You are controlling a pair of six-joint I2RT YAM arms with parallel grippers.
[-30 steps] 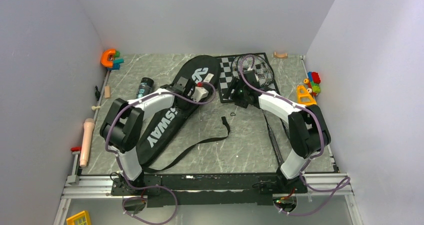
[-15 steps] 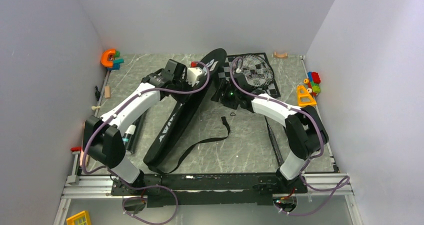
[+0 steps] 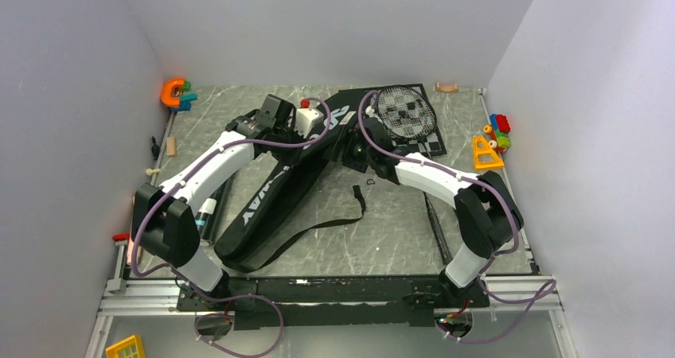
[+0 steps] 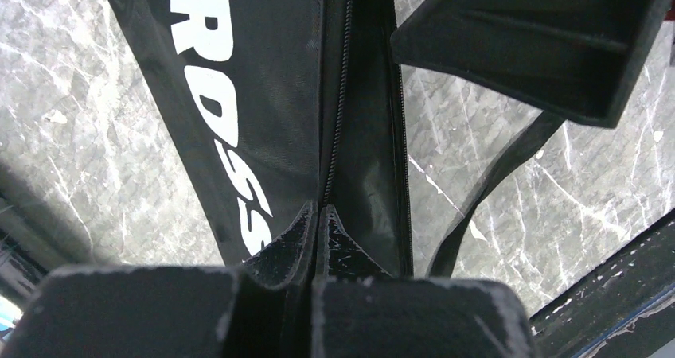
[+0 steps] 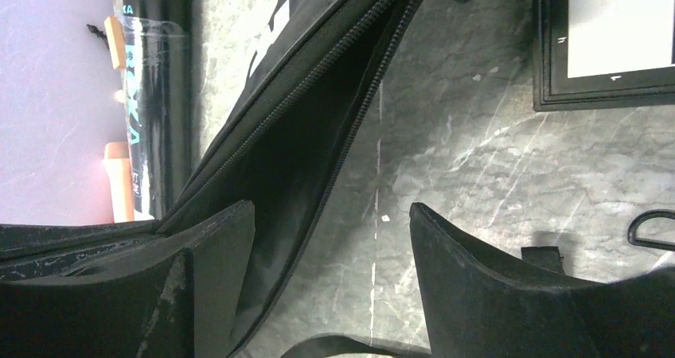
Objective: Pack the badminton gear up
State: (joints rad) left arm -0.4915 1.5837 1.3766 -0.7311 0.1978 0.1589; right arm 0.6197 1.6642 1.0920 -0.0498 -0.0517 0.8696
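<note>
Hold the zipper edge of the racket bag (image 4: pixel 239 71) firm in the left claw (image 4: pixel 318 223), pinched together upon it, and hook the right claw (image 5: pixel 330 211), spread apart just right of the open slit, under the other lip, widening the mouth.

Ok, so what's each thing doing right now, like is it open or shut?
racket bag: unzipped, gaping open.
left claw: shut on the racket bag's zip edge.
right claw: open, at the bag's opening.
racket: lying on the chessboard, not packed.
tube: lying on the table, outside the bag.
</note>
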